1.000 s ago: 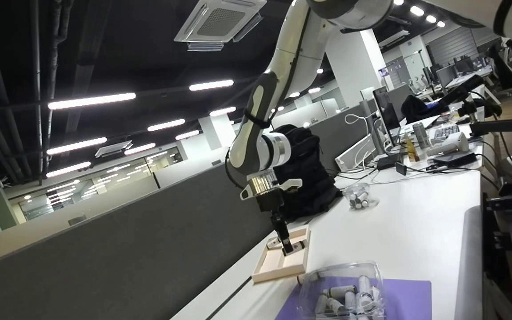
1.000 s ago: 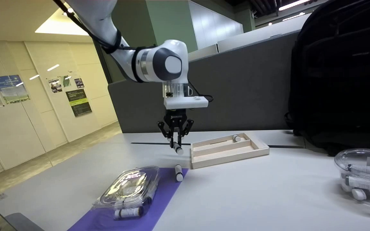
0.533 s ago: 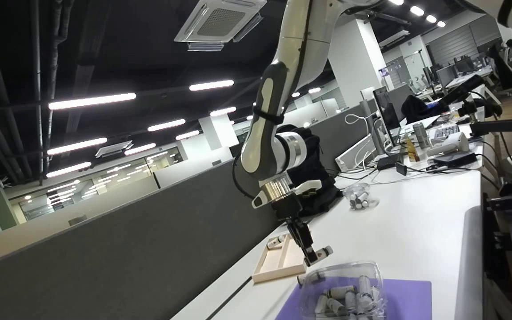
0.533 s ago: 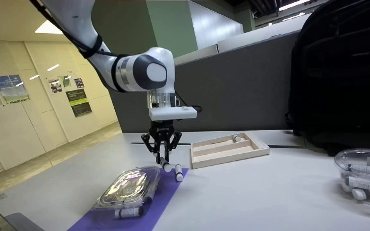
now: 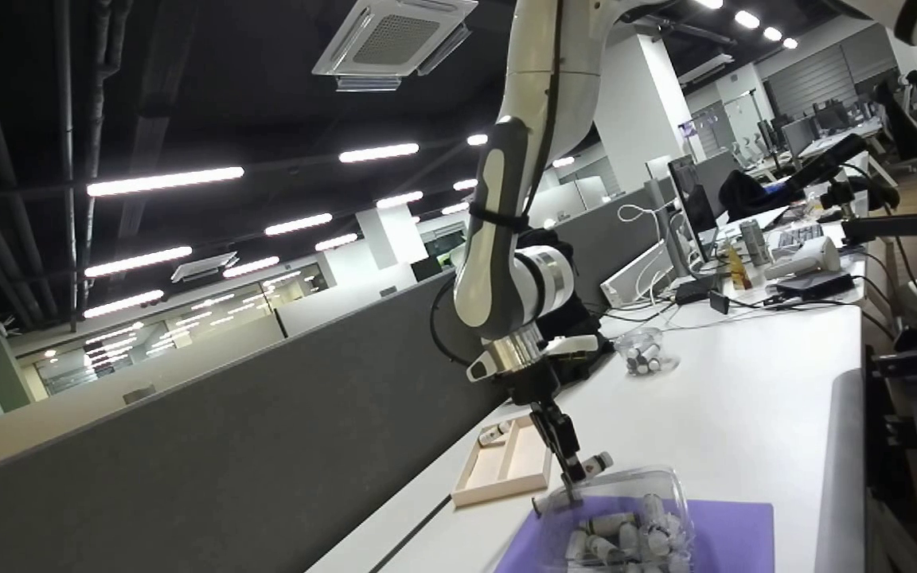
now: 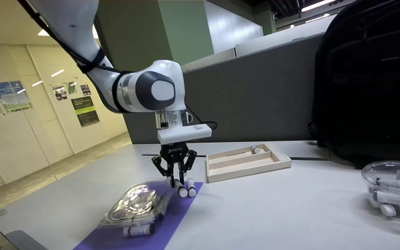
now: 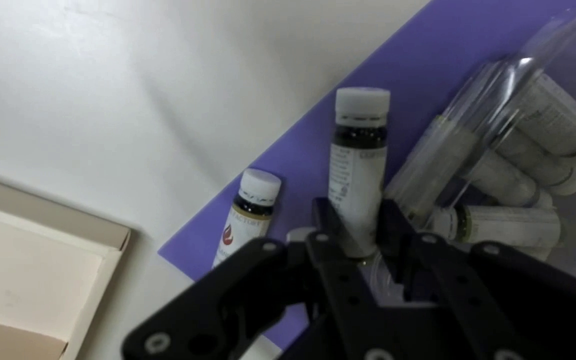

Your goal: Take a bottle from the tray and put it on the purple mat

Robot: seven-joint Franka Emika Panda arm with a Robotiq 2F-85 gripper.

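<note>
The pincer pinches a white-capped bottle over the purple mat; whether the two touch cannot be told. In an exterior view, a second bottle lies just right of the held one, a clear box left; farther right, on the surface, the tray bears another bottle

Arm over a table, gripper clasping a tilted bottle near a clear box, more bottles inside, purple mat beneath the box, tray with one bottle at its far end, tub of bottles farther back, grey partition, screen, ceiling lights
</note>
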